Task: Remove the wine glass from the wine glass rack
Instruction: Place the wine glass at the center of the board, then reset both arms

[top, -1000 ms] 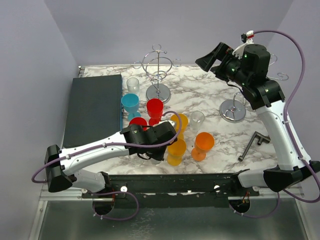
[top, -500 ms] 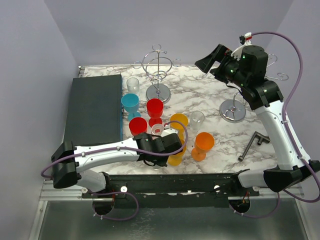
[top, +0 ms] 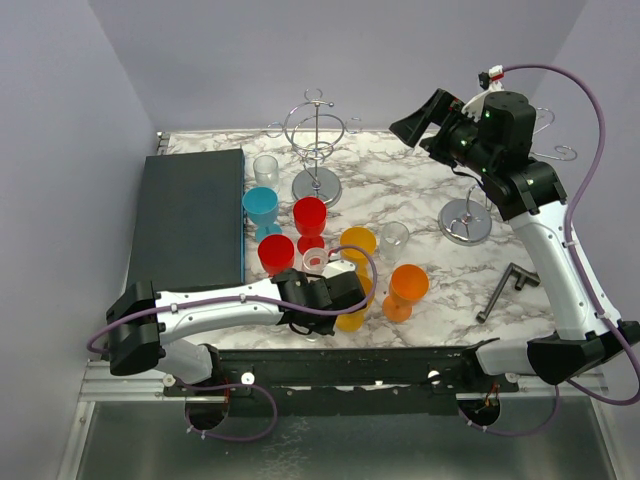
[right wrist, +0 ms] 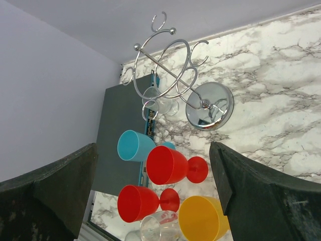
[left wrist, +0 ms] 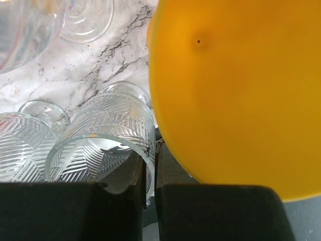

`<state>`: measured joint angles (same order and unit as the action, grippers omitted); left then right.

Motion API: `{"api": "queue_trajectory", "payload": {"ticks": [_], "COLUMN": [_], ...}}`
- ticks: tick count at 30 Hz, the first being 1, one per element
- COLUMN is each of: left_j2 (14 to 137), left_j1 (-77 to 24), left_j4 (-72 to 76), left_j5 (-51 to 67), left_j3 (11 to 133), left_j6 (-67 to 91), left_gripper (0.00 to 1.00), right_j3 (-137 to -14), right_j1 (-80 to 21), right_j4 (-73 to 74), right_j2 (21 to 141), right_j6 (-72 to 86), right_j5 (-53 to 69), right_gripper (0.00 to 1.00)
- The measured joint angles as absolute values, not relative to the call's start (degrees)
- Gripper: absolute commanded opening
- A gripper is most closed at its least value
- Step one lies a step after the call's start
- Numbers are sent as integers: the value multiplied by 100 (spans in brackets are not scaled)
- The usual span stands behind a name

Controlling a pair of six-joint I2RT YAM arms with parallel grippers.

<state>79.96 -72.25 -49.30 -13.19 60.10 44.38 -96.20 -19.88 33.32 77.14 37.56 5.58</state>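
Two chrome wine glass racks stand on the marble: one at the back centre point(top: 317, 150) point(right wrist: 173, 75), the other at the right point(top: 466, 220), partly behind my right arm. I see no glass hanging on either. My left gripper point(left wrist: 150, 165) point(top: 308, 322) is low at the table's near edge, shut on the rim of a clear patterned wine glass point(left wrist: 108, 133), one finger inside the bowl and one outside. A second clear patterned glass point(left wrist: 22, 145) sits just to its left. My right gripper point(right wrist: 155, 165) point(top: 425, 115) hangs high at the back right, open and empty.
Plastic goblets crowd the middle: blue point(top: 260, 205), red point(top: 309, 215), red point(top: 276, 252), yellow, yellow point(top: 358, 243), orange point(top: 408, 285). A yellow goblet point(left wrist: 235, 90) presses close beside my left fingers. A dark mat point(top: 190, 220) lies left. A clear glass point(top: 265, 170), a tumbler point(top: 395, 236) and a dark tool point(top: 505, 285) lie around.
My left arm has lowered its gripper toward the table, uncovering more of a red goblet. The right arm has hardly moved.
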Motion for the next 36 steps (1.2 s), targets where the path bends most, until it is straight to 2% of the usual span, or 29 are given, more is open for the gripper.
{"api": "queue_trajectory", "payload": {"ticks": [9, 16, 36], "left_j2": [7994, 7931, 7561], "left_j1": [-7244, -7251, -7251], "left_j4": [-4939, -5004, -5454], "left_j5": [-1345, -1363, -1463], "left_j3": [6010, 6025, 6337], "left_j6": [4438, 4436, 4403], "left_gripper": [19, 23, 30], "right_j3": [-9614, -9614, -9614], "right_j1": [-1988, -1988, -1988], "right_j4": [3334, 3332, 3332], "right_j2": [7712, 7710, 7708], "right_j6": [3756, 3758, 3769], "right_j5": [558, 558, 563], "right_gripper": [100, 100, 100]}}
